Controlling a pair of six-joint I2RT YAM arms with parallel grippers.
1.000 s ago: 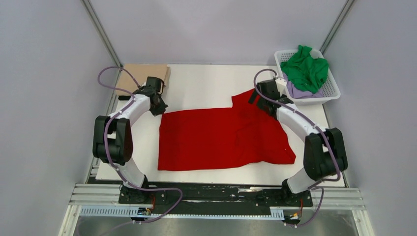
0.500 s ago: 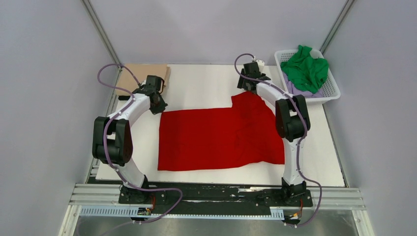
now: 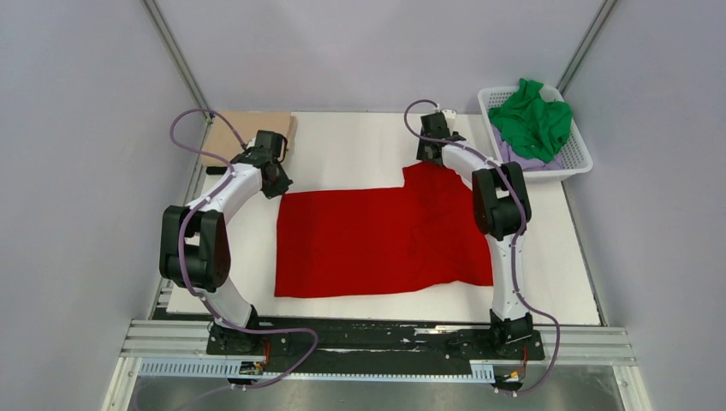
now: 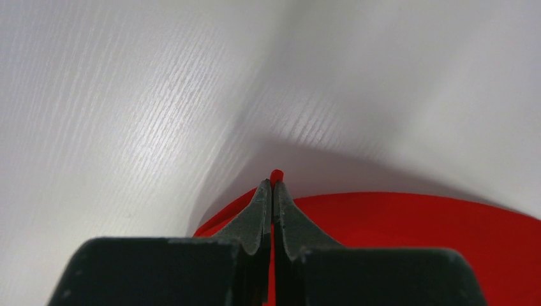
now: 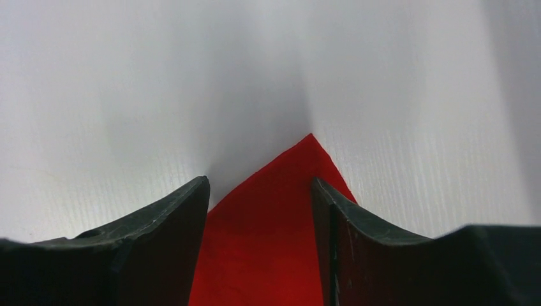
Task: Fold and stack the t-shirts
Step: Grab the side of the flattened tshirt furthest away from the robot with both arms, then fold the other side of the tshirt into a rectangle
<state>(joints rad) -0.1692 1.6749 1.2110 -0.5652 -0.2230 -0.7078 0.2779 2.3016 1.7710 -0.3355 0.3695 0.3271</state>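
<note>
Your left gripper (image 4: 273, 186) clenched a corner of the bright red cloth t-shirt (image 3: 377, 244); right gripper (image 5: 260, 190), arm outstretched, had jaws released.

- The white table (image 3: 360, 141) shows a fine ribbed grain under soft light.
- Pale lilac-grey walls (image 3: 377, 51) enclose it on three sides.
- Slanting metal posts (image 3: 175, 56) mark the far corners.
- An aluminium rail (image 3: 385, 342) runs along the near edge.
</note>
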